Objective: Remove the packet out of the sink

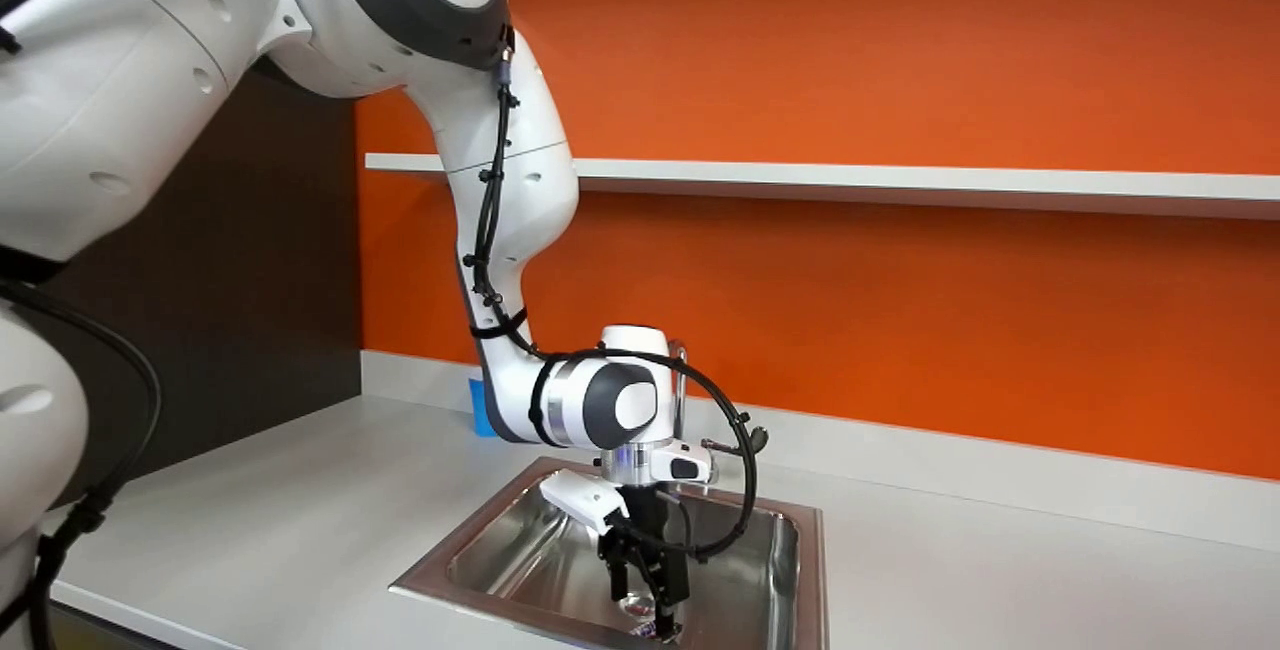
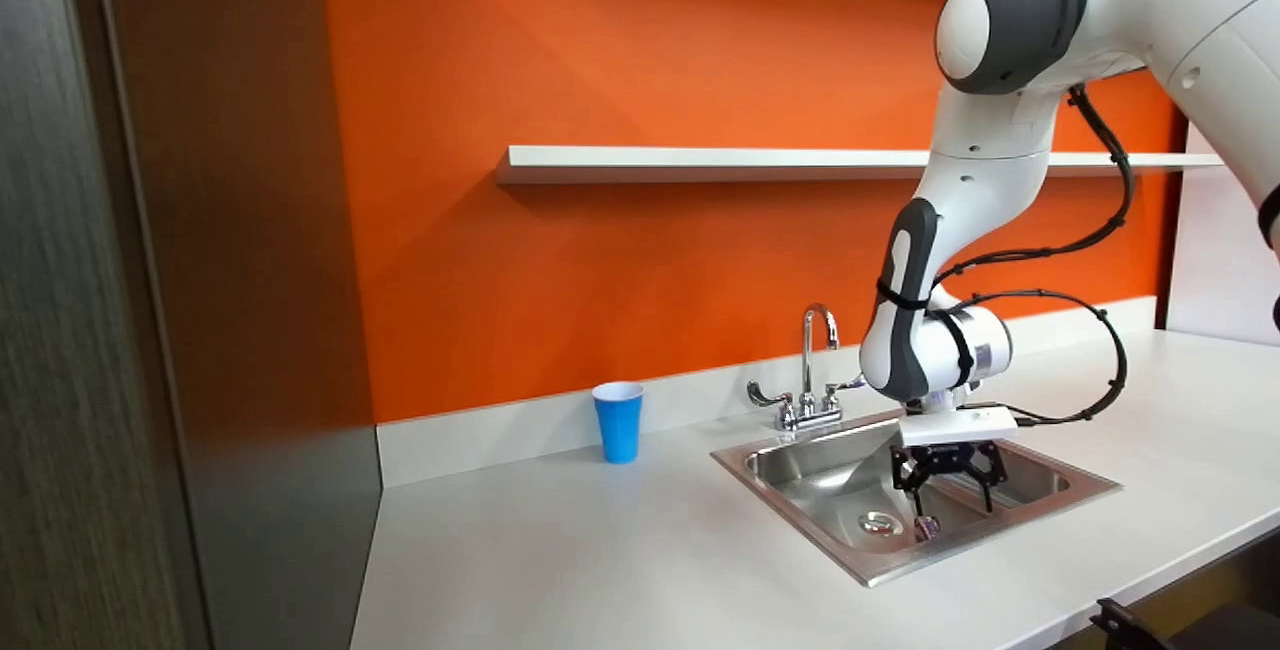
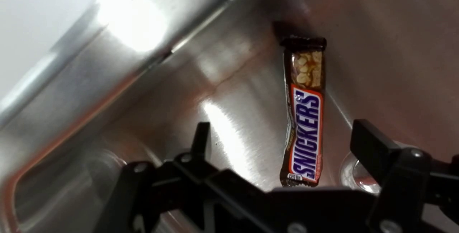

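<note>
The hand [image 3: 281, 132] stands wide, its two black fingers [image 3: 372, 141] well apart. In the wrist view the packet [image 3: 305, 118], a brown candy-bar wrapper printed SNICKERS, lies between them, nearer the finger at the right of that view; a strip of steel shows on either side of it. Its upper end there extends past the fingertips. In both exterior views the packet appears low in the sink [image 1: 811, 580], at the tip of one finger; contact with that finger cannot be judged from there.

The hand points downward, its lower part within the sink. The white arm [image 1: 520, 180] reaches out over the bench [image 2: 560, 550], bends, and drops to a wrist above the sink; a black cable [image 1: 749, 480] loops beside that wrist. The round drain [image 2: 880, 524] lies just beside the packet and is partly covered by a finger in the wrist view. A chrome faucet [image 2: 807, 385] stands at the wall side of the sink. On the bench, left of the sink in an exterior view, a blue cup [image 2: 619, 425] stands upright near the orange wall [image 2: 640, 280]. A white shelf [image 2: 720, 158] is fixed to that wall above.
</note>
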Robot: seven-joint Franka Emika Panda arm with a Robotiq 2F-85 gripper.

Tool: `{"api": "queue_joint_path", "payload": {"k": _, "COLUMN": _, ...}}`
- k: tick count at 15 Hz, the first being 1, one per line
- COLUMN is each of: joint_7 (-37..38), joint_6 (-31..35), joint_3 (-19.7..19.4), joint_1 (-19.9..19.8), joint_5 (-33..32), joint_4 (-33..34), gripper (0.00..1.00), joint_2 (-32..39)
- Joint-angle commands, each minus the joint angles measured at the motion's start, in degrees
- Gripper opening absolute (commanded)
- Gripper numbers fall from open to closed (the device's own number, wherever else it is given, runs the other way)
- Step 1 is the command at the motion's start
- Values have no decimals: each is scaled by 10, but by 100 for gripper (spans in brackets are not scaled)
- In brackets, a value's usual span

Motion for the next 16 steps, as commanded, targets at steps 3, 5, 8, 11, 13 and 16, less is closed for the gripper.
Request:
{"api": "queue_joint_path", "payload": {"k": 3, "joint_7": -9, "joint_6": -11, "joint_3": 2, "joint_1": 1, "joint_5": 19, "joint_4": 31, "gripper": 100, "joint_2": 22}}
{"api": "queue_joint_path", "payload": {"k": 5, "joint_7": -9, "joint_6": -14, "joint_3": 2, "joint_1": 2, "joint_5": 22, "joint_4": 42, "gripper": 100, "joint_2": 30}}
{"api": "queue_joint_path", "payload": {"k": 8, "joint_7": -12, "joint_6": -23, "joint_3": 7, "joint_1": 0, "joint_5": 27, "joint_4": 64, "gripper": 100, "joint_2": 48}}
{"api": "queue_joint_path", "payload": {"k": 11, "joint_7": -15, "joint_6": -27, "joint_3": 16, "joint_1": -3, "joint_5": 37, "joint_4": 80, "gripper": 100, "joint_2": 65}}
{"api": "queue_joint_path", "payload": {"k": 13, "joint_7": -14, "joint_6": -24, "joint_3": 21, "joint_1": -2, "joint_5": 43, "joint_4": 86, "gripper": 100, "joint_2": 75}}
{"api": "queue_joint_path", "payload": {"k": 16, "joint_7": -15, "joint_6": -25, "joint_3": 28, "joint_1": -2, "joint_5": 53, "joint_4": 93, "gripper": 100, "joint_2": 85}}
